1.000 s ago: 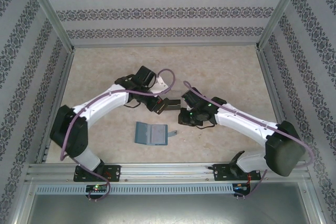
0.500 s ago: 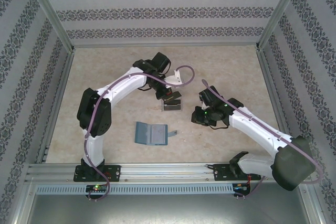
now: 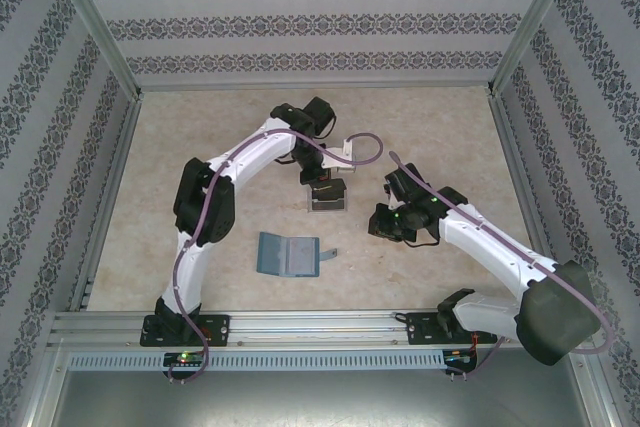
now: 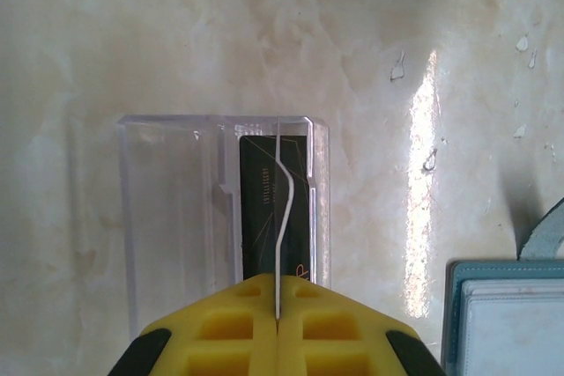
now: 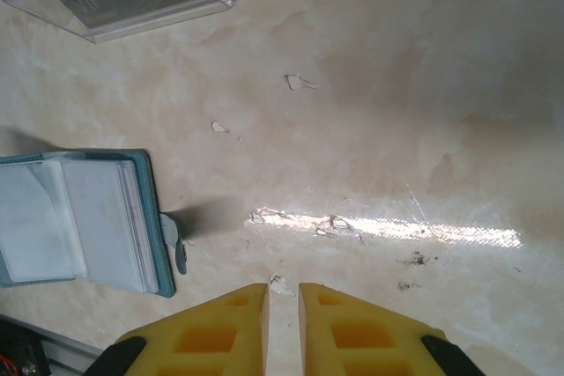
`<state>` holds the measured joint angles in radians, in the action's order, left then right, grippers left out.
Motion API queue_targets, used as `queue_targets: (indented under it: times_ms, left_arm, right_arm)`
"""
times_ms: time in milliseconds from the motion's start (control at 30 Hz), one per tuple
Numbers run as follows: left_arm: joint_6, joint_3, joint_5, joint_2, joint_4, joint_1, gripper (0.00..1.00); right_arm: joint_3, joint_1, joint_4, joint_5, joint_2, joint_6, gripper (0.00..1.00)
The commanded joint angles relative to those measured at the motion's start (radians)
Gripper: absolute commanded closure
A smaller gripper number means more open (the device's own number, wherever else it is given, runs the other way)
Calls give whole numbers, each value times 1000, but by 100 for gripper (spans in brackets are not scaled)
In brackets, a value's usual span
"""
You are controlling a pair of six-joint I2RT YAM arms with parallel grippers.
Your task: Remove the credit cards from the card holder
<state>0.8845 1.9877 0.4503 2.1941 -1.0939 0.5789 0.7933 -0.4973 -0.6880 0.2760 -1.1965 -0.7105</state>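
Left gripper (image 4: 277, 310): fingers pressed together on a dark card (image 4: 284, 204), which is held edge-on and visibly bowed over the clear box (image 4: 211, 121). Another dark card (image 4: 260, 209) lies in the box's 3 o'clock compartment, as the left wrist view has it. The card holder (image 3: 288, 255) lies open on the table (image 5: 397, 129), at 7 o'clock from the box and apart from it. Right gripper (image 5: 282, 301): narrow gap, nothing in it.

Risk: the bowed card is sprung. On release it may flick, catch the divider or land outside. Pressing lower could kink it or shove the light box.
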Motion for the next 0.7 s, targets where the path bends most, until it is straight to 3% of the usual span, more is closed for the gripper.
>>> queue_targets:
  times_ms: [0, 667]
  left_arm:
    - [61, 59, 5, 45, -105, 22, 100]
    - [27, 152, -92, 133, -219, 36, 100]
  right_arm:
    - [-16, 15, -9, 16, 3, 21, 81]
    - [-20, 32, 19, 49, -10, 23, 81]
